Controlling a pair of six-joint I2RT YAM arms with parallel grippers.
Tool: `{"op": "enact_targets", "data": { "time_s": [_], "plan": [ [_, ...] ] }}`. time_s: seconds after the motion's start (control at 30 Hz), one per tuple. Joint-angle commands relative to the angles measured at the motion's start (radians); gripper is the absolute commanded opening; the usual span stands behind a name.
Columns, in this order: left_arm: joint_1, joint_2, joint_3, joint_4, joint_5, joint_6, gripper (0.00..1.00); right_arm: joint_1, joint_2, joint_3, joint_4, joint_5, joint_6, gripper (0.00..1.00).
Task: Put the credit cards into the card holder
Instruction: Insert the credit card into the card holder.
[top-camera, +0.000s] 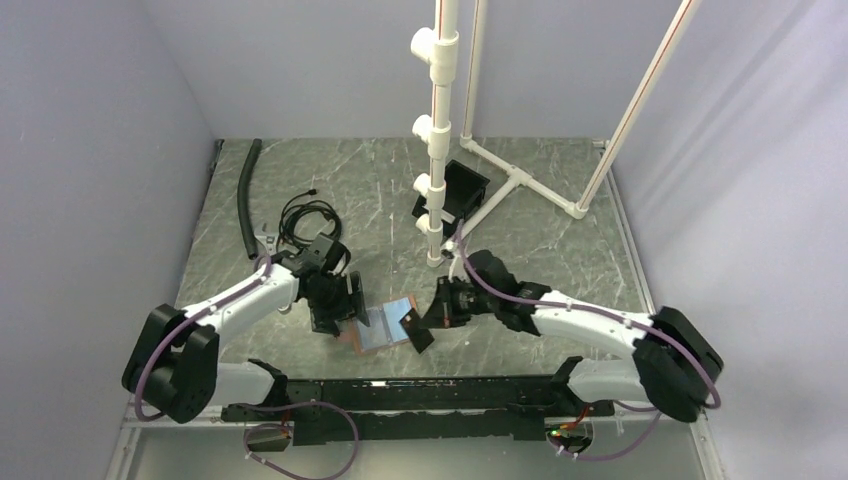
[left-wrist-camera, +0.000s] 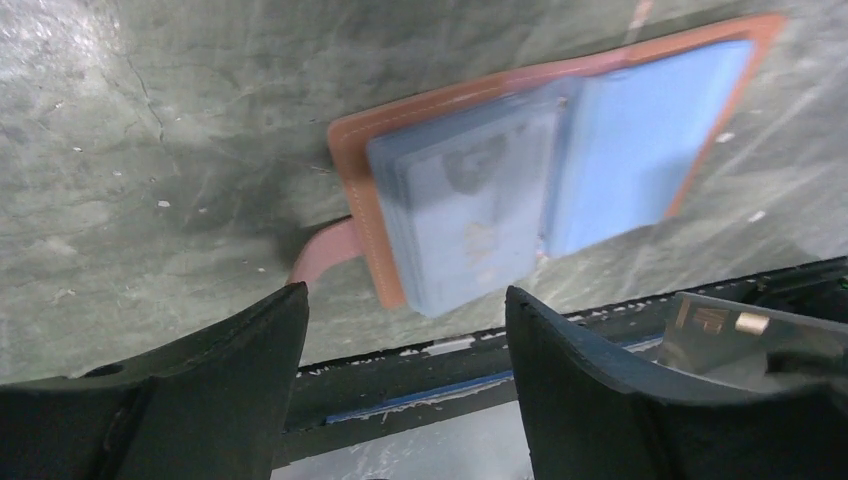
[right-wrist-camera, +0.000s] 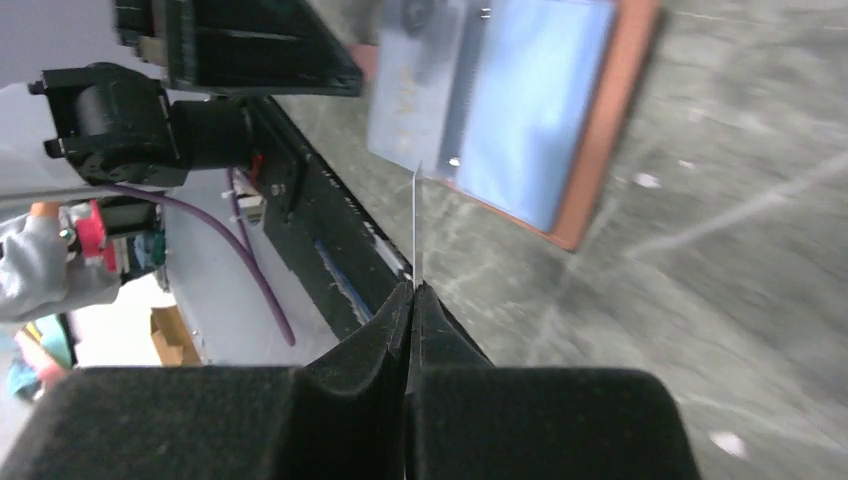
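A grey-green marbled tabletop (top-camera: 560, 220) is enclosed by plain lavender-grey walls (top-camera: 100, 150). A white pipe frame (top-camera: 437, 128) is mounted at the back; a black hose (top-camera: 243, 200) is laid near the left edge.
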Motion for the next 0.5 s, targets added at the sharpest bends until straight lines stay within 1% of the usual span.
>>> {"op": "enact_targets", "data": {
  "time_s": [0.0, 0.07, 0.13, 0.17, 0.23, 0.27, 0.33, 0.4, 0.47],
  "plan": [
    [0.004, 0.055, -0.049, 0.048, -0.012, -0.024, 0.75, 0.096, 0.109, 0.070, 0.276, 0.017, 0.097, 0.00],
    [0.004, 0.080, -0.070, 0.066, -0.015, -0.043, 0.71, 0.143, 0.145, 0.082, 0.300, 0.088, 0.096, 0.00],
    [0.004, 0.092, -0.088, 0.075, -0.040, -0.063, 0.66, 0.192, 0.159, 0.066, 0.343, 0.237, 0.095, 0.00],
    [0.005, 0.088, -0.102, 0.080, -0.049, -0.077, 0.64, 0.205, 0.168, 0.053, 0.375, 0.283, 0.104, 0.00],
    [0.004, 0.076, -0.129, 0.090, -0.072, -0.105, 0.61, 0.211, 0.194, 0.035, 0.434, 0.329, 0.129, 0.00],
    [0.004, 0.073, -0.139, 0.093, -0.081, -0.115, 0.59, 0.215, 0.207, 0.025, 0.471, 0.343, 0.133, 0.00],
    [0.004, 0.066, -0.155, 0.099, -0.091, -0.129, 0.56, 0.215, 0.245, 0.035, 0.506, 0.316, 0.131, 0.00],
    [0.004, 0.066, -0.165, 0.103, -0.095, -0.133, 0.55, 0.215, 0.273, 0.062, 0.472, 0.307, 0.118, 0.00],
    [0.004, 0.070, -0.168, 0.104, -0.095, -0.133, 0.54, 0.215, 0.284, 0.066, 0.460, 0.296, 0.141, 0.00]
  ]
}}
